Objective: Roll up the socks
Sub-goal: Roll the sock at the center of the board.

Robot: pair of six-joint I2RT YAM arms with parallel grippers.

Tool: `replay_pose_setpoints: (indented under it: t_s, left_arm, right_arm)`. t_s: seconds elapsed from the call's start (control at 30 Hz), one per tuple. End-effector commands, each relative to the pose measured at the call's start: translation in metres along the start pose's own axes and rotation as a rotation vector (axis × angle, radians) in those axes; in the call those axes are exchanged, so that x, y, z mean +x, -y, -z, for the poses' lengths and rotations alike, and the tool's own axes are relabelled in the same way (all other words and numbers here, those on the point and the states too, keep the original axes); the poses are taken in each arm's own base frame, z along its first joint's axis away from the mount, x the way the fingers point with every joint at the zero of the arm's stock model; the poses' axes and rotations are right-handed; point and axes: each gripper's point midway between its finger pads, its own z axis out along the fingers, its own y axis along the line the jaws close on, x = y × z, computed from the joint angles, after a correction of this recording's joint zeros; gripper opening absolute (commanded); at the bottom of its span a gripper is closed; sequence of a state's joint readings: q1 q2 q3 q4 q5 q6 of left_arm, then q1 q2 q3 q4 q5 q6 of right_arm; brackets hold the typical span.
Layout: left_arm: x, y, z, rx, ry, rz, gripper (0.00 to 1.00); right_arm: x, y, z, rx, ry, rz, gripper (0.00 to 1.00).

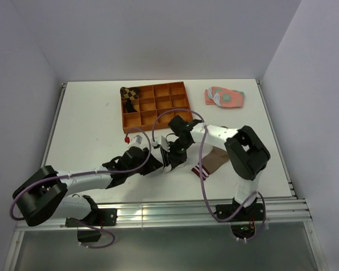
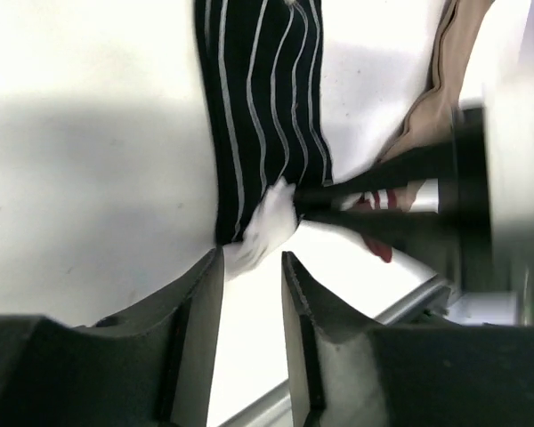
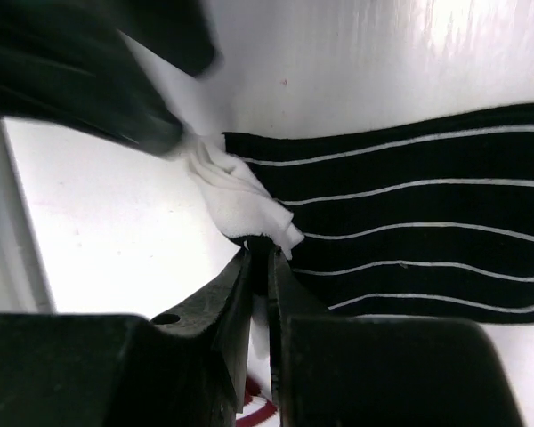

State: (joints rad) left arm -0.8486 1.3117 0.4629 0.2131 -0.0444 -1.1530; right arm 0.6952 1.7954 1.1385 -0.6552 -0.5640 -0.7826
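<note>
The black sock with thin white stripes lies flat on the white table, its white end bunched up. My right gripper is shut on the sock's edge right at that white end. My left gripper is open, its fingertips just short of the same white end, with nothing between them. The black sock runs away from it. The tan-brown sock with its maroon-and-white cuff lies beside the right gripper. In the top view both grippers hide most of the black sock.
An orange compartment tray stands at the back, with a brown checkered rolled sock in its far left corner. Flat pink-and-green socks lie at the back right. The table's front metal rail is in front of the grippers.
</note>
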Motion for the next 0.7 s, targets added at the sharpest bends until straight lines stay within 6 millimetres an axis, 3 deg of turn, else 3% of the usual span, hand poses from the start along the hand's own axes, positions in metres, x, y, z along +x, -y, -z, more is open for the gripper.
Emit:
replay_pose_setpoints:
  t_s: [0.0,0.07,0.2,0.37,0.5,0.67]
  left_arm:
    - [-0.015,-0.001,0.006,0.033,0.175,-0.005,0.39]
    - [-0.013,-0.005,0.011,0.037,0.218,-0.034,0.42]
    - [-0.015,0.006,0.017,0.071,0.305,-0.156,0.46]
    - [-0.018,0.046,0.021,0.146,0.386,-0.452,0.46]
    - [-0.007,0.065,0.018,0.211,0.366,-0.619,0.48]
    - [0.011,0.071,0.004,0.259,0.301,-0.766,0.51]
  right_arm:
    - [0.004,-0.019,0.011,-0.170,-0.011,-0.158,0.11]
    - [0.007,-0.017,0.006,-0.193,-0.025,-0.210,0.11]
    - [0.013,-0.011,0.001,-0.220,-0.051,-0.315,0.11]
    - [0.016,-0.007,-0.002,-0.279,-0.074,-0.413,0.11]
    - [0.017,-0.004,-0.003,-0.320,-0.082,-0.479,0.11]
    - [0.021,-0.003,0.000,-0.359,-0.079,-0.525,0.11]
